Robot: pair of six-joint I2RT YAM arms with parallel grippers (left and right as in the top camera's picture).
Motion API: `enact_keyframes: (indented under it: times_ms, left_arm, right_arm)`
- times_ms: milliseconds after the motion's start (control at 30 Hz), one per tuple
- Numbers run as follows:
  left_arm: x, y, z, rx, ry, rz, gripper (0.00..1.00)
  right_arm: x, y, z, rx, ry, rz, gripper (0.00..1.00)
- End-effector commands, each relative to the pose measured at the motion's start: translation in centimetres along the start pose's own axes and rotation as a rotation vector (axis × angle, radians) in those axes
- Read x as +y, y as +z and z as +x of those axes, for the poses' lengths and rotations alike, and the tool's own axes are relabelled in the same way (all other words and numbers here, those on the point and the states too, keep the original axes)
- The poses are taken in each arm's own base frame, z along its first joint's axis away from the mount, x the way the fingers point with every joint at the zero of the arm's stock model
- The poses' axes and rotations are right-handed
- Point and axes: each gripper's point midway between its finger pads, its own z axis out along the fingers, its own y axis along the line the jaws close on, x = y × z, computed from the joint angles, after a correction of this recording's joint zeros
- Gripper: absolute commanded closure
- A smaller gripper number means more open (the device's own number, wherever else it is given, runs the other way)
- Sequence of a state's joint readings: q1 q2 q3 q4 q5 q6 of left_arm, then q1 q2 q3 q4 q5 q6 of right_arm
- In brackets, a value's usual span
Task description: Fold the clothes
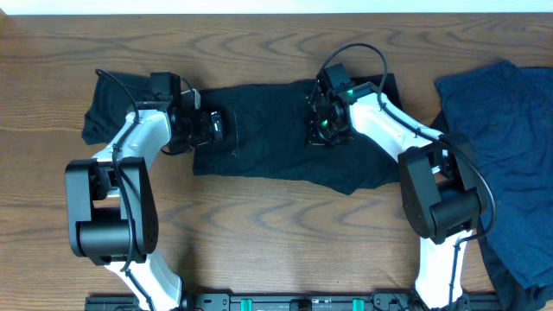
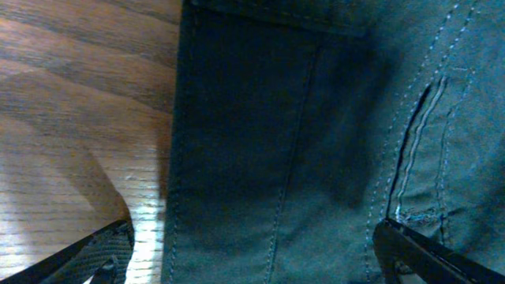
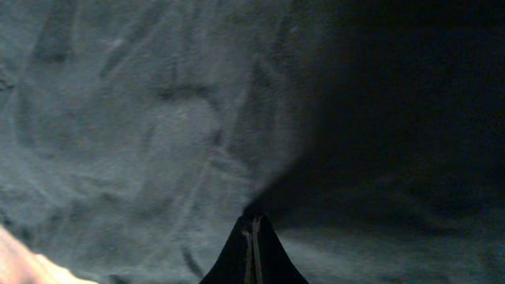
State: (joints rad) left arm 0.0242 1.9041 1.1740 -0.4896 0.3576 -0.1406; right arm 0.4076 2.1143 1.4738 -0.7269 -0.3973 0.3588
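Observation:
A black garment (image 1: 276, 151) lies spread flat across the middle of the wooden table (image 1: 285, 233). My left gripper (image 1: 216, 125) is open at its left edge; in the left wrist view the fingers (image 2: 256, 252) straddle the stitched hem of the dark cloth (image 2: 276, 118). My right gripper (image 1: 321, 130) is down on the garment's upper right part. In the right wrist view its fingers (image 3: 252, 225) are shut together, with a crease of the cloth (image 3: 142, 118) running from their tips. A navy garment (image 1: 510, 147) lies at the right.
Another black garment (image 1: 108, 104) is bunched at the upper left, behind my left arm. The navy garment hangs past the table's right side. Bare wood runs along the front of the table.

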Motion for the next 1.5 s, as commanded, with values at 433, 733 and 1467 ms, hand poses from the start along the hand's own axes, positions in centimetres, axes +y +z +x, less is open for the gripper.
enact_keyframes:
  times_ms: [433,733,1467]
  left_arm:
    - [-0.1,0.7,0.8,0.015,0.029,-0.041,0.17]
    - [0.3,1.3,1.7,0.026,0.026,-0.043,0.34]
    - [0.5,1.7,2.0,0.016,0.029,-0.041,0.94]
  right_arm:
    - [0.1,1.2,0.8,0.047,0.044,-0.037,0.99]
    - [0.1,1.2,0.7,0.045,0.044,-0.038,0.99]
    - [0.1,1.2,0.6,0.041,0.042,-0.04,0.95]
